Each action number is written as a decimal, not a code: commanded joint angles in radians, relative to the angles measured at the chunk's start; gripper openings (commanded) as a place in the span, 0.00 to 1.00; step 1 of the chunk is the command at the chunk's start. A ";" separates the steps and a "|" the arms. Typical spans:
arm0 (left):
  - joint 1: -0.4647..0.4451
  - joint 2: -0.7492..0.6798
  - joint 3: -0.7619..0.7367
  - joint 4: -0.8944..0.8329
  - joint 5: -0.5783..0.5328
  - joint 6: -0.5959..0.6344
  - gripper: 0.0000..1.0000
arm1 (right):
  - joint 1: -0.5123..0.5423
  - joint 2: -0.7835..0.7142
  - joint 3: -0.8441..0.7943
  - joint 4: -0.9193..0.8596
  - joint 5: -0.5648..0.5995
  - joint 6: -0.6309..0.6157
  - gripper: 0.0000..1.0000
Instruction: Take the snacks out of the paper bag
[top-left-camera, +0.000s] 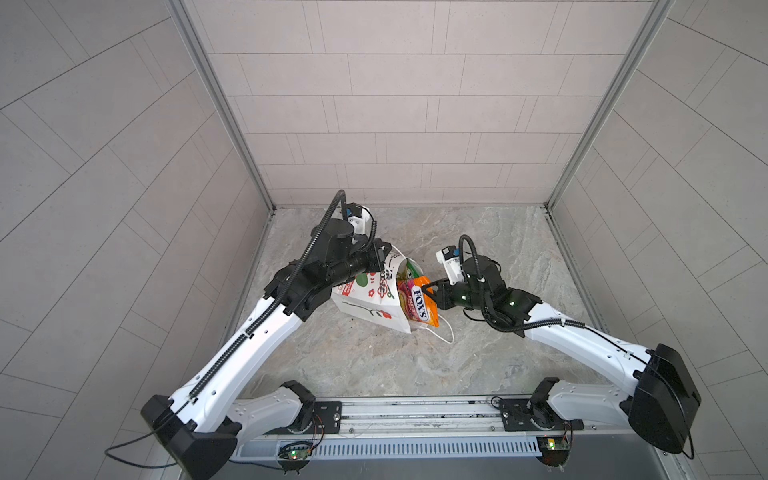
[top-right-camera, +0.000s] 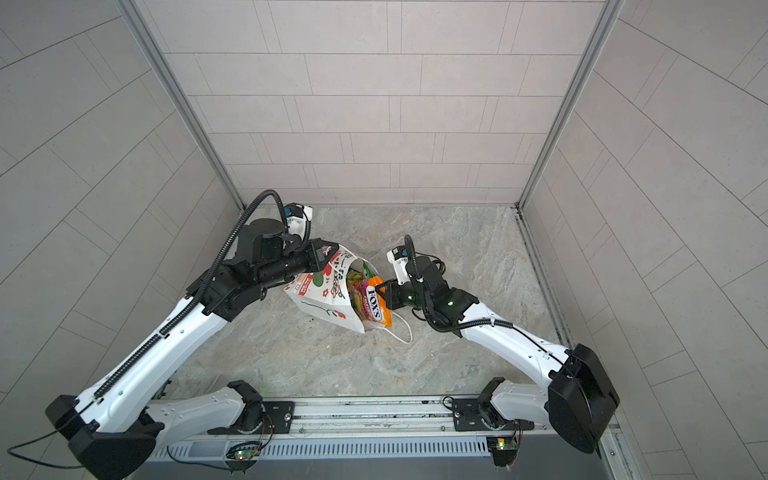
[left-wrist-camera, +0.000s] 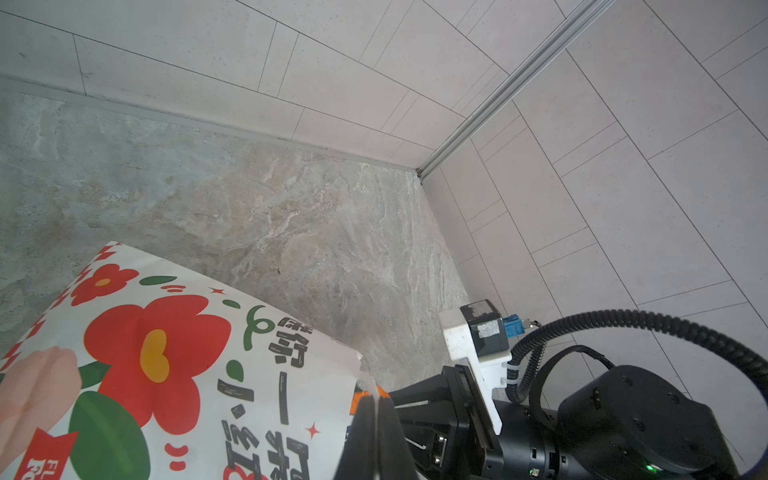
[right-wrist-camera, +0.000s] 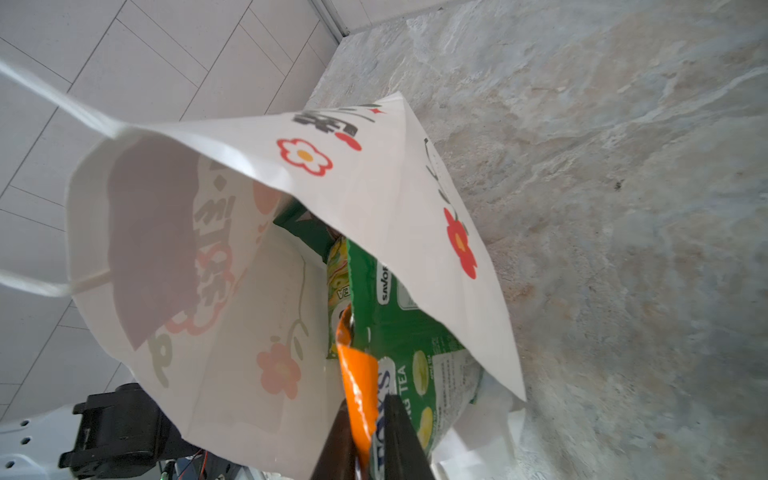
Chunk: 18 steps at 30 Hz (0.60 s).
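In both top views the desk (top-left-camera: 457, 353) was a grey, marbled slab boxed in by pale tiled walls (top-left-camera: 395, 104) on three sides, with metal corner posts (top-left-camera: 216, 104) and a rail (top-left-camera: 415, 411) along the near edge where my arms were mounted. The paper bag (top-left-camera: 365, 303) lay tipped on its side near the middle of the desk, mouth toward my right arm, and one white cord handle (top-left-camera: 442, 334) trailed on the stone. My left gripper (top-left-camera: 384, 255) was at the bag's far upper rim. My right gripper (top-left-camera: 426, 289) met the orange-pink FOX'S packet (top-left-camera: 417, 305), which stood half out of the mouth. From the left wrist view, my left gripper (left-wrist-camera: 376, 405) was pressed together on a thin white edge of the paper bag (left-wrist-camera: 166, 353), with bare desk (left-wrist-camera: 291, 228) running to the corner behind it. The bag's lower part was cut off by the frame. From the right wrist view, my right gripper (right-wrist-camera: 365, 399) was clamped on the orange edge of that packet (right-wrist-camera: 357, 374). The green packets (right-wrist-camera: 399, 324) lay just behind it under the bag's upper wall, only partly showing, so I could not count them. A dark green corner (right-wrist-camera: 299, 224) deeper inside was too hidden to name.
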 joint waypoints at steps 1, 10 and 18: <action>0.001 -0.003 0.034 0.043 -0.016 -0.006 0.00 | 0.001 -0.036 0.001 -0.043 0.041 -0.029 0.28; 0.001 0.011 0.036 0.070 -0.002 -0.025 0.00 | 0.005 -0.029 0.004 -0.081 -0.049 -0.060 0.37; 0.001 0.021 0.037 0.093 -0.006 -0.041 0.00 | 0.020 -0.073 -0.057 -0.110 -0.035 -0.068 0.52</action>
